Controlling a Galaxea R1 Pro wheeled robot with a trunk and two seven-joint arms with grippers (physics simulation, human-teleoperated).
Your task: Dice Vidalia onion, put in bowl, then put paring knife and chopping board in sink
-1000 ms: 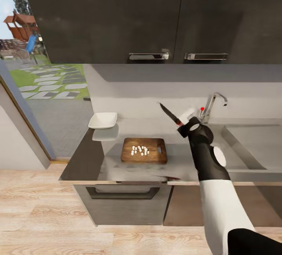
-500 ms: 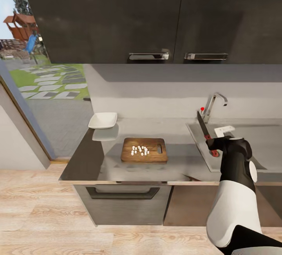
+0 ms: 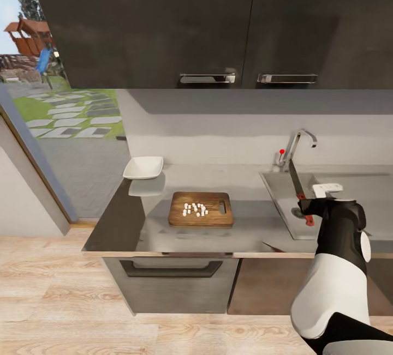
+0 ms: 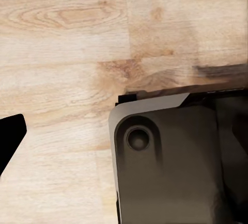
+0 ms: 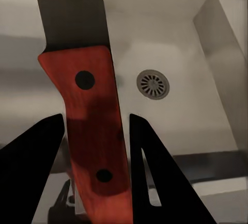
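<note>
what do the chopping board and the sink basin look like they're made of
Chopping board: likely wood, dark brown with visible grain, matte. Sink: seemingly brushed grey metal, with soft sheen and a perforated round drain. Being renders, both are judged by looks alone.

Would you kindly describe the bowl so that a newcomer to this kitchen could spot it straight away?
Start at the long grey countertop under the dark wall cabinets and go to its far left corner by the window. The bowl sits there, apart from the brown chopping board nearer the front. It is shallow, white, squarish with rounded corners, and the only white dish on the worktop.
</note>
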